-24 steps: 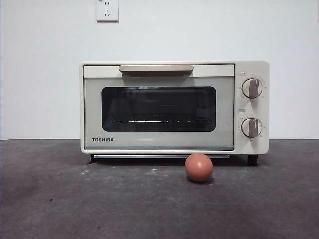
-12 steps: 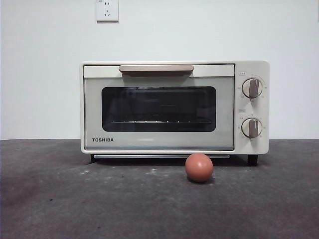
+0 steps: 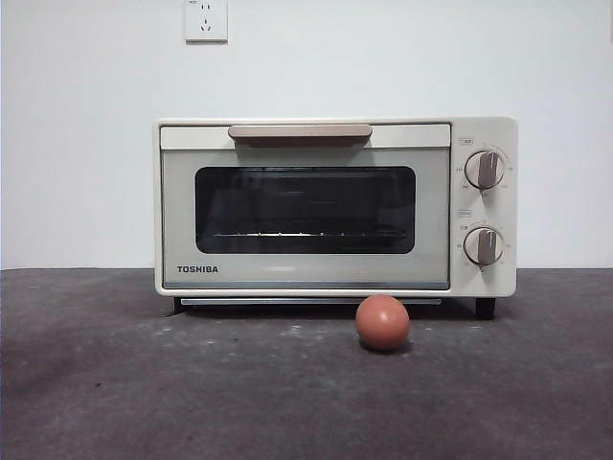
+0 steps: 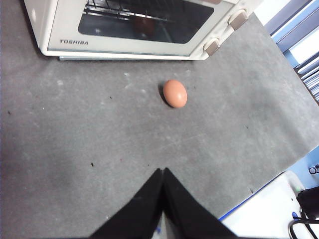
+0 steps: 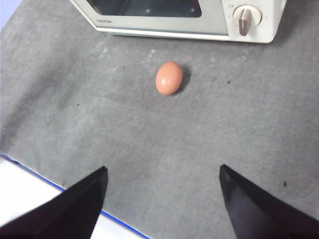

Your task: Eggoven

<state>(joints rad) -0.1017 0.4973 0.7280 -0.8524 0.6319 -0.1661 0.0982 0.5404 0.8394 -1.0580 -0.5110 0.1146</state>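
A small reddish-brown egg point(image 3: 382, 322) lies on the dark grey mat just in front of the cream TOSHIBA toaster oven point(image 3: 335, 206), below the right end of its shut dark glass door. The tan handle point(image 3: 300, 131) runs along the door's top, with two knobs point(image 3: 484, 170) on the right. The egg also shows in the left wrist view point(image 4: 175, 93) and the right wrist view point(image 5: 169, 78). My left gripper point(image 4: 163, 172) is shut and empty, well back from the egg. My right gripper point(image 5: 163, 175) is open and empty, also back from the egg. Neither arm shows in the front view.
A white wall with a socket point(image 3: 206, 19) stands behind the oven. The grey mat point(image 3: 144, 383) ends at a blue-edged table border near my grippers point(image 5: 30, 172). White and blue items point(image 4: 279, 209) lie beyond the mat edge.
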